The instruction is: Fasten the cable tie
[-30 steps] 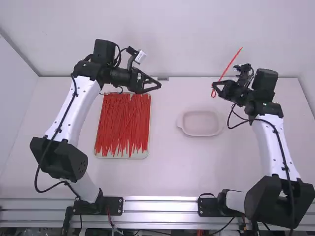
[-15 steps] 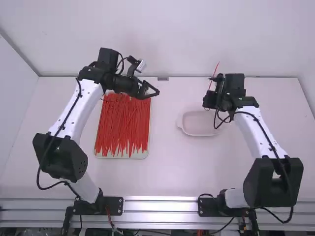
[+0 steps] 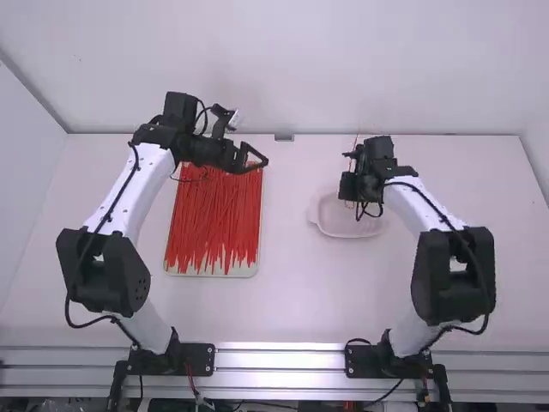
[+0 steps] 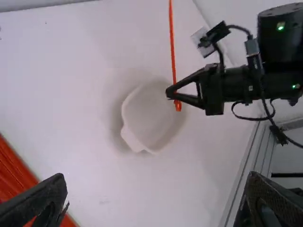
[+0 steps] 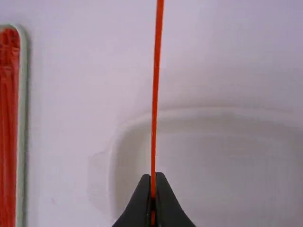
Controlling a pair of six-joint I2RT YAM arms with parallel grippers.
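From the high view, the tray (image 3: 211, 273) of loose red cable ties (image 3: 214, 219) lies left of the worktop's (image 3: 283, 300) middle, its short end toward the far edge. The left gripper (image 3: 257, 165) hangs over that far end of the tray, its fingers spread apart. A white dish (image 3: 328, 226) sits just right of the worktop's middle, and the right gripper (image 3: 350, 192) hangs above the dish's far rim.

In the left wrist view, the left gripper's own two fingers stand wide apart with nothing between them. Farther off, the right gripper pinches a single red cable tie (image 4: 171, 47) near its head end. The long strap runs straight away from the fingertips, and the small head pokes out on their other side, over the dish.

In the right wrist view, the right gripper's fingers are closed tight on the cable tie. Its strap rises straight from the fingertips. The dish lies directly below, and the tray's edge shows off to one side.
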